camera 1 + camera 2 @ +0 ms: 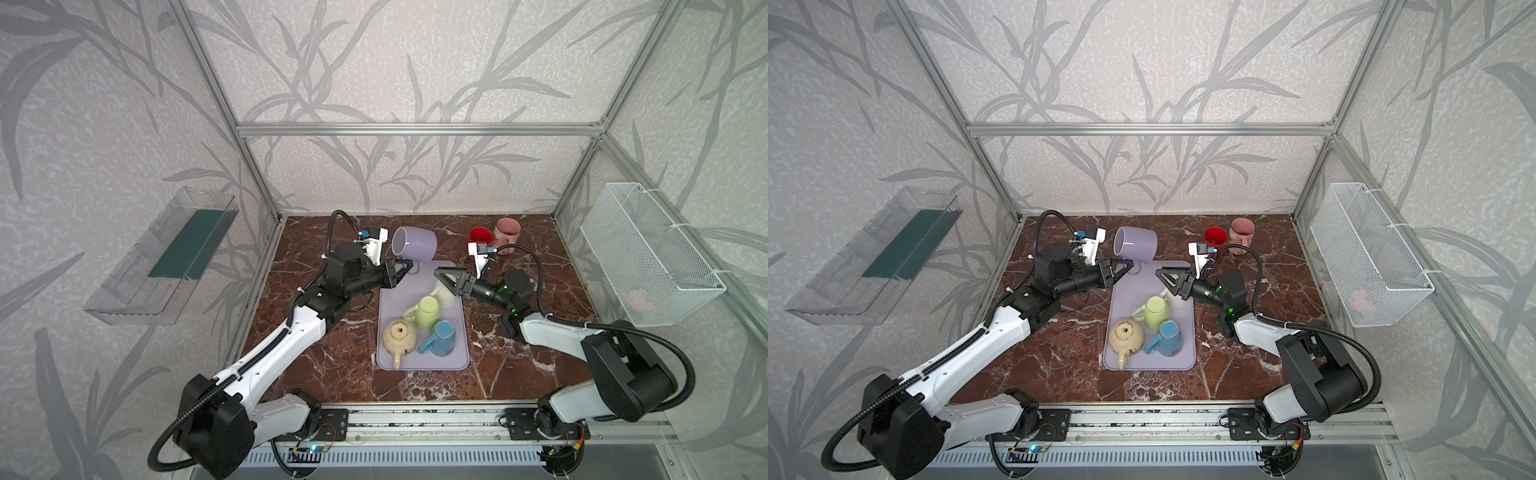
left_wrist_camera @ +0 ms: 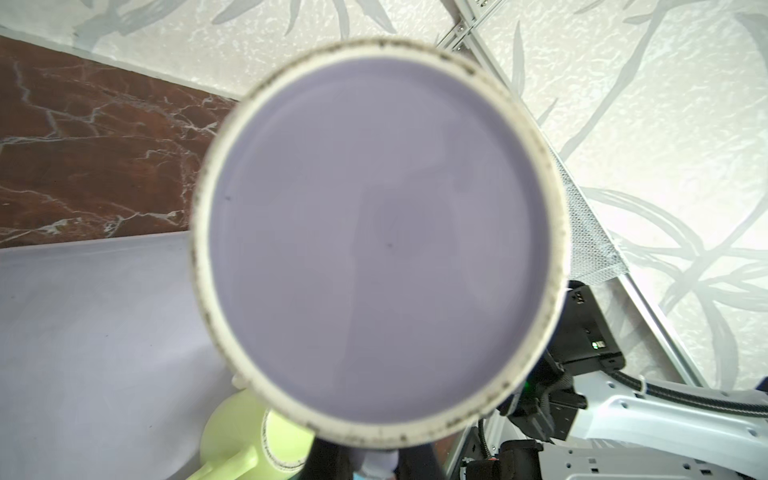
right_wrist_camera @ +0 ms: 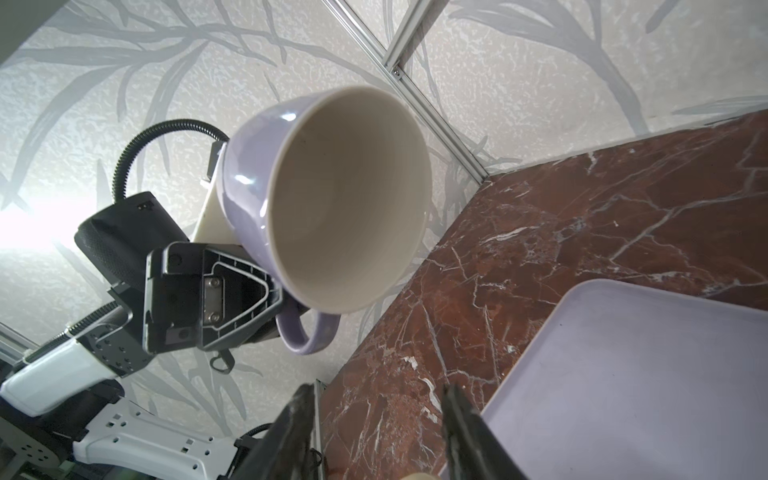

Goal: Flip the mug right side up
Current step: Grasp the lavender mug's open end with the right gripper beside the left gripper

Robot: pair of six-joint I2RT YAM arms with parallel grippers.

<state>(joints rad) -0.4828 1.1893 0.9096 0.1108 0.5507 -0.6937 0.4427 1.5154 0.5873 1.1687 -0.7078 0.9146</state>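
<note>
A red-brown marbled tabletop (image 1: 332, 365) is enclosed by leaf-patterned walls, and a lilac tray (image 1: 424, 361) is laid at its middle. The lilac mug (image 1: 415, 245) is held in the air above the tray's far left corner, turned on its side, with its mouth directed along the tray's far edge toward the tray's right side. Its handle (image 3: 309, 336) hangs underneath and is pinched between the narrowly set jaws of the left gripper (image 1: 407, 266). The right gripper (image 1: 440, 275) is held above the tray's far right part, its jaws parted with nothing between them. On the tray's near half a green mug (image 1: 428, 313), a blue mug (image 1: 440, 338) and a cream teapot (image 1: 399, 336) are grouped closely. Beyond the tray's far right corner a red mug (image 1: 481, 237) and a pink mug (image 1: 507, 230) are set side by side.
</note>
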